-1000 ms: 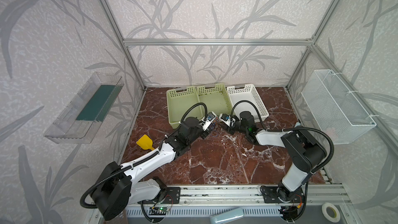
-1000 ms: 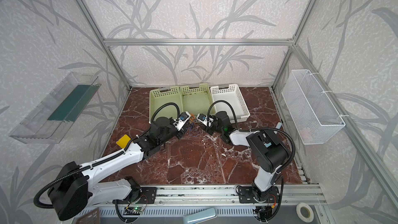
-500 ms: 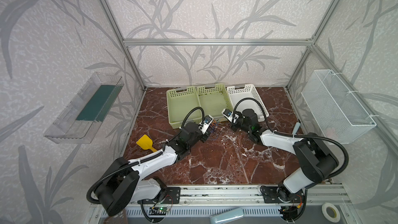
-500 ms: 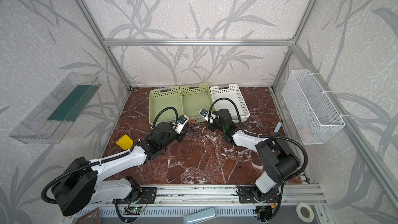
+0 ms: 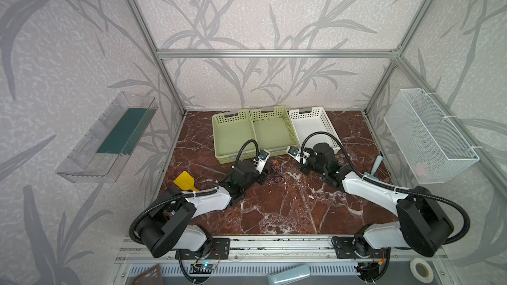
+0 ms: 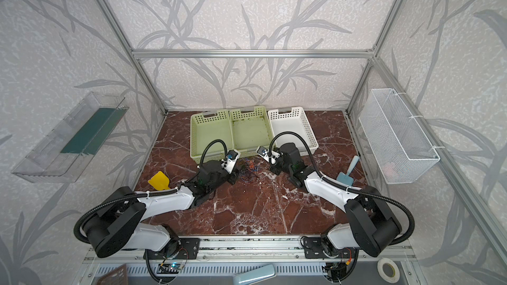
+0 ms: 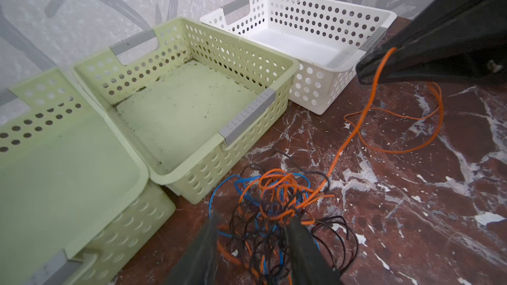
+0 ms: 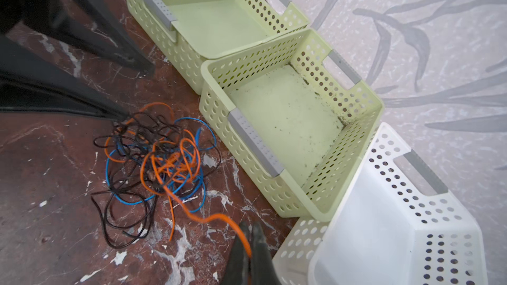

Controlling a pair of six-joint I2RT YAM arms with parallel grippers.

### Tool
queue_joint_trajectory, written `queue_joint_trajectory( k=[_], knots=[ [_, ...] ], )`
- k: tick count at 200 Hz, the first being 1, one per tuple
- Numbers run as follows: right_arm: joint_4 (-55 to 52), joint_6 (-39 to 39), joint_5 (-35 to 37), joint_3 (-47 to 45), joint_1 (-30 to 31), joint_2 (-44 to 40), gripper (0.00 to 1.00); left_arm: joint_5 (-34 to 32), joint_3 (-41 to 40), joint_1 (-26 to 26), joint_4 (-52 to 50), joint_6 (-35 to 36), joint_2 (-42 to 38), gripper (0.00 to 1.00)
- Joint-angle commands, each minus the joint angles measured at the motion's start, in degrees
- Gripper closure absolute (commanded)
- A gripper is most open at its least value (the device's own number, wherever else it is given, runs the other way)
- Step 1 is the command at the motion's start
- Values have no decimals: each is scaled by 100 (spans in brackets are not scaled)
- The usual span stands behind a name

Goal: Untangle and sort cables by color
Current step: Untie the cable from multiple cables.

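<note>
The cables [image 7: 274, 201] lie in one messy heap on the brown desk [image 7: 411, 187]. Blue, orange & dark ones are all mixed up. The heap sits just near of the middle green basket [image 7: 219, 165]. In both top views it is btw the 2 arms.

The left fingers [image 7: 203, 245] are partly apart. They stand low over the left side of the heap w/ wires btw them, but they pinch none.

The right fingers [image 8: 236, 264] are pressed tight together on one orange cable [image 8: 192, 212]. That cable runs from the heap up & to the right, off the desk, to the fingertips. They are just near of the white basket [image 7: 315, 86]. Another orange loop lies flat on the desk under them.

3 baskets stand side by side at the far edge: left green basket [image 7: 131, 215], middle green, then white on the right. The middle one has dark specks inside.

A yellow scoop [image 5: 185, 182] lies far left on the desk. A blue brush [image 5: 374, 171] lies far right.
</note>
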Motion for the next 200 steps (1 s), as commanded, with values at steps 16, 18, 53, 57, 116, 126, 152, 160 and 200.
queue_joint_trajectory(
  k=[16, 18, 53, 57, 116, 126, 152, 160, 200],
  knots=[
    [-174, -271, -240, -84, 34, -143, 100, 51, 86, -2, -164, -156, -256, 39],
    [-176, -271, -251, -92, 34, -145, 100, 63, 100, -3, -188, -161, -266, 38],
    [-86, -385, -344, -196, 151, -238, 100, 333, 678, 0, -824, -313, -167, 36],
    [-87, -387, -336, -198, 164, -242, 100, 346, 773, -4, -923, -376, -130, 35],
    [-83, -368, -146, -193, 323, -243, 100, 736, 1417, 26, -1419, -976, 524, 26],
    [-94, -367, -106, -187, 341, -251, 100, 671, 1490, 26, -1582, -1068, 615, 26],
    [-85, -353, -43, -197, 382, -285, 100, 449, 1501, 42, -1693, -1261, 807, 27],
    [-90, -350, -32, -197, 385, -294, 100, 425, 1558, 38, -1789, -1332, 893, 29],
    [-111, -316, 50, -212, 440, -380, 100, 191, 1645, 61, -1694, -1550, 1138, 71]
  ],
)
